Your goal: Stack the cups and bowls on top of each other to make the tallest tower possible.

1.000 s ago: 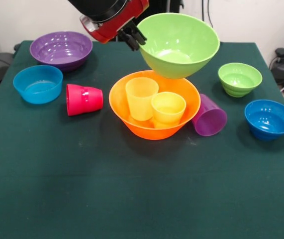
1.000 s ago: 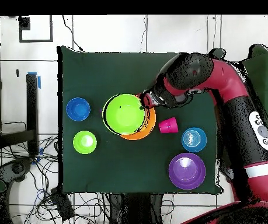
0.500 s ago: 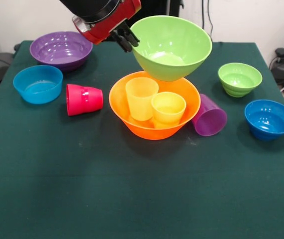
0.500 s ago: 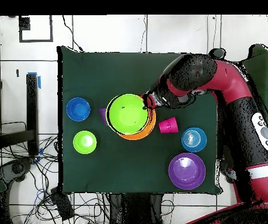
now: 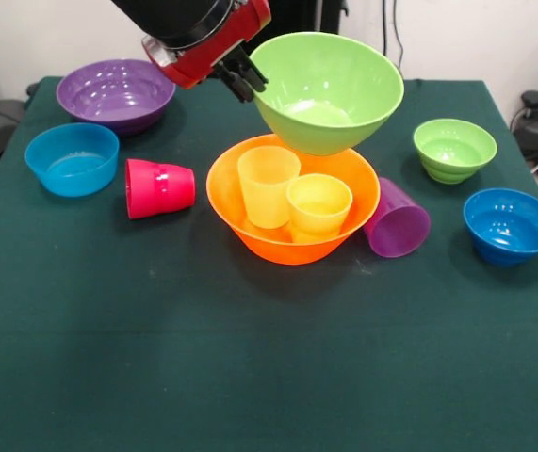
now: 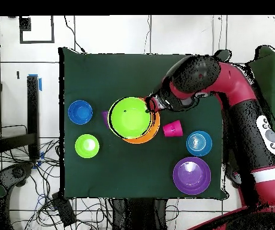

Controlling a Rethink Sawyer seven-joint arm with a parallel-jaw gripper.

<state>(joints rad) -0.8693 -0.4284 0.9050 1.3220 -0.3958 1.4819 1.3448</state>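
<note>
Two cups (image 5: pixel 293 197) sit in the orange bowl (image 5: pixel 292 240) while the gripper (image 5: pixel 242 77) (clamped on the green bowl's (image 5: pixel 328 89) rim) needs lowering squarely onto them.

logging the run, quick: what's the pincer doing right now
Pincer: shut on the rim of the large lime green bowl, held above the large orange bowl.

Bright even light, soft shadows under bowls, glossy highlights, sharp focus
</note>
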